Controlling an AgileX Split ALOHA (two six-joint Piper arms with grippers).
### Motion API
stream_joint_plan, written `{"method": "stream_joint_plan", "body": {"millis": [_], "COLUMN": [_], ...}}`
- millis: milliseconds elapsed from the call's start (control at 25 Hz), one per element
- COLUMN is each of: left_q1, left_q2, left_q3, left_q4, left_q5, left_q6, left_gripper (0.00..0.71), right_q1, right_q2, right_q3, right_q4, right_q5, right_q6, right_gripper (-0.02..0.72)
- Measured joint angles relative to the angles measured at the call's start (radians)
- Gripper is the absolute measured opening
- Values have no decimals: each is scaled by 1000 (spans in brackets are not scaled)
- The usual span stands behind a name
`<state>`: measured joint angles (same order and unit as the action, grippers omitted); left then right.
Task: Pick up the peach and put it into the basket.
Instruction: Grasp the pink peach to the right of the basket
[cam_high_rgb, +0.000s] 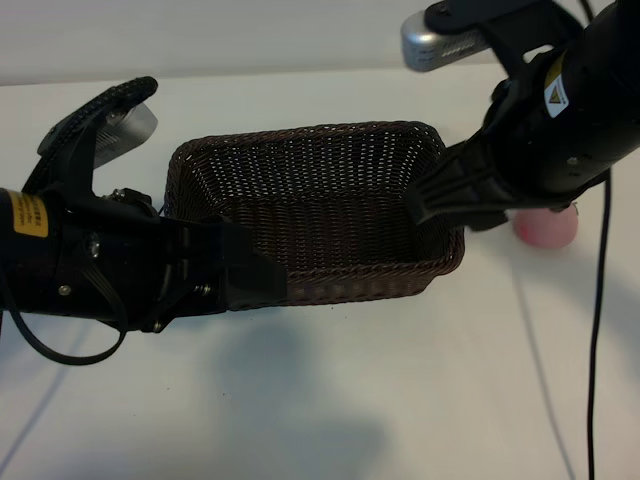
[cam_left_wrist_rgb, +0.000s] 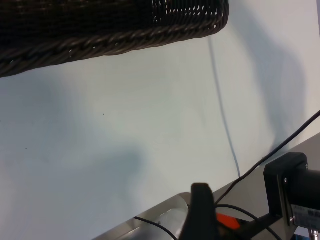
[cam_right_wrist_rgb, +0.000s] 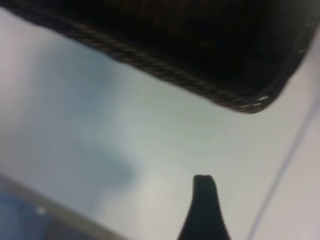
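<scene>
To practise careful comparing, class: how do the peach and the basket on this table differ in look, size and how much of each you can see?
The peach is small, round, smooth and pale pink; the basket is far larger, rectangular, dark brown and woven. The peach is partly hidden behind the right arm, while most of the basket shows. The peach is solid; the basket is open-topped with nothing in it. Both rest on the white table, the peach outside the basket's right end.

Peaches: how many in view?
1. The peach sits on the table just outside the basket's right end, partly behind the right arm. The basket's floor shows none; a second could hide behind the arms.
</scene>
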<state>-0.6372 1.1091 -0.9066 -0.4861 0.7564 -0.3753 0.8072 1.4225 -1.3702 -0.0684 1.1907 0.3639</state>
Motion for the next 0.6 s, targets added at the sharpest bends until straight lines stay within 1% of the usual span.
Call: {"method": "stream_joint_plan", "body": {"millis": [120,200,440,600], "left_q1": [0,0,0,0], "left_q2": [0,0,0,0], "left_q3": [0,0,0,0], "left_q4": [0,0,0,1], "left_q5": [0,0,0,0], "left_q6": [0,0,0,0], "left_gripper": [546,546,546,546], "right_q1": [0,-10,-106,-185], "right_q2": [0,0,0,1], "right_q3": [0,0,0,0], "right_q4": [-74,-111,-122,-116], "right_q5": [0,-14,-52,-89], "right_q6": [48,69,68,42], "right_gripper": [477,477,510,518]}}
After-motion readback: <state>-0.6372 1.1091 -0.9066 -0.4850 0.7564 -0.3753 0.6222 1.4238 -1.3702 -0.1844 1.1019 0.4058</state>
